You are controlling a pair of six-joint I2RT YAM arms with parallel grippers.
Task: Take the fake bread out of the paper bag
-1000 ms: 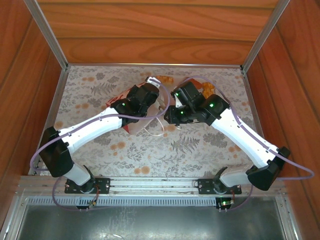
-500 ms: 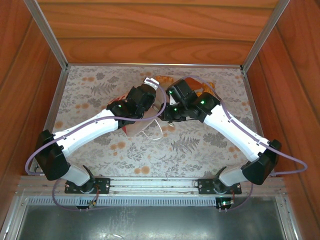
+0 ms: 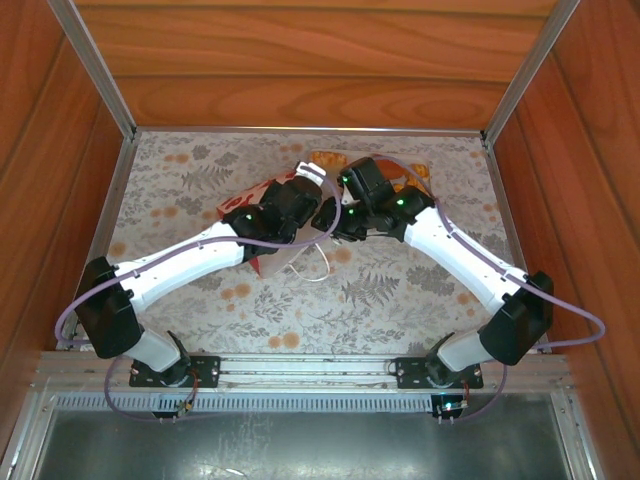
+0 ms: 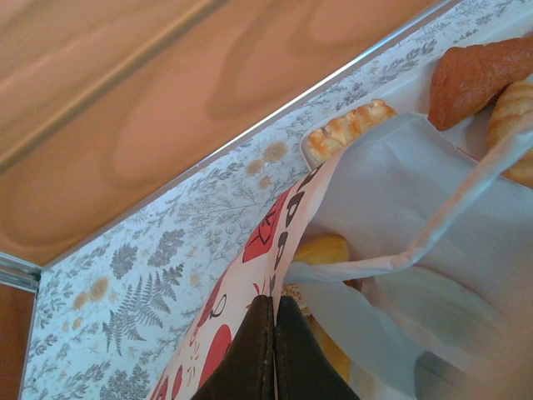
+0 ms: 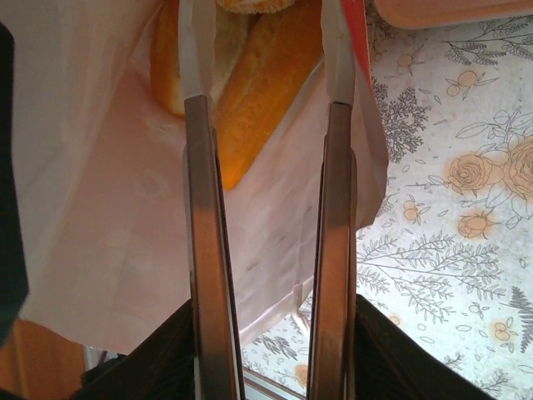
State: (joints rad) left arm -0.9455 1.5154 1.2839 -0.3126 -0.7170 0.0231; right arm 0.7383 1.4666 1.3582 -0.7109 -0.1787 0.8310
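Observation:
The paper bag (image 4: 279, 221), white with red marks, lies on its side, and my left gripper (image 4: 273, 302) is shut on its upper rim, holding the mouth up. Fake bread (image 4: 323, 248) shows inside the mouth. My right gripper (image 5: 271, 337) holds metal tongs (image 5: 204, 250), whose two arms stand apart and reach into the bag (image 5: 108, 217) on either side of an orange roll (image 5: 262, 92). In the top view, the left gripper (image 3: 305, 190) and the right gripper (image 3: 335, 215) meet at the bag (image 3: 262, 262).
The pale pink tray (image 4: 416, 92) lies behind the bag with several pastries (image 4: 483, 75) on it, and its corner (image 5: 450, 10) shows by the tongs. The bag's white cord handles (image 3: 315, 268) trail on the floral tablecloth. Wooden walls enclose the table.
My right arm has moved slightly left and down at the bag's mouth. The left gripper has kept hold of the bag's rim and shifted slightly.

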